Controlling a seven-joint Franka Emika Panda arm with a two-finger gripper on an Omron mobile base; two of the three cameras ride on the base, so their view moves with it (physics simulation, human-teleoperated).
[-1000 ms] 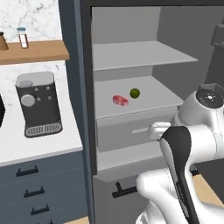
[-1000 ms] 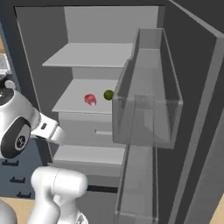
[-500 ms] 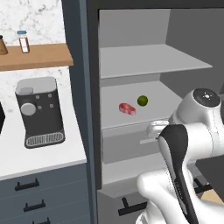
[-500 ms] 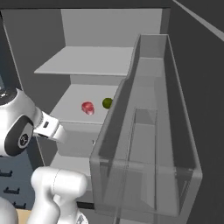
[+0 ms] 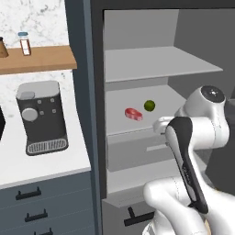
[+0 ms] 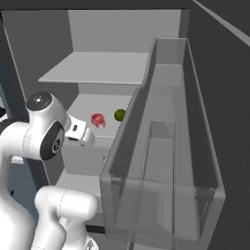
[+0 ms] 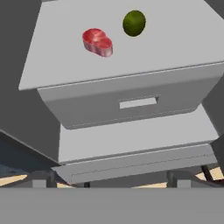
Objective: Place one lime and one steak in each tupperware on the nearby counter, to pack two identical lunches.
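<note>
My base has rolled closer to the open fridge — steak and lime lie side by side on its middle shelf, within reach — my pincer spread wide, empty.

No text, label, brand, number or sign can be read anywhere. The jar on the wooden shelf has a pale band, too blurred to make out.
</note>
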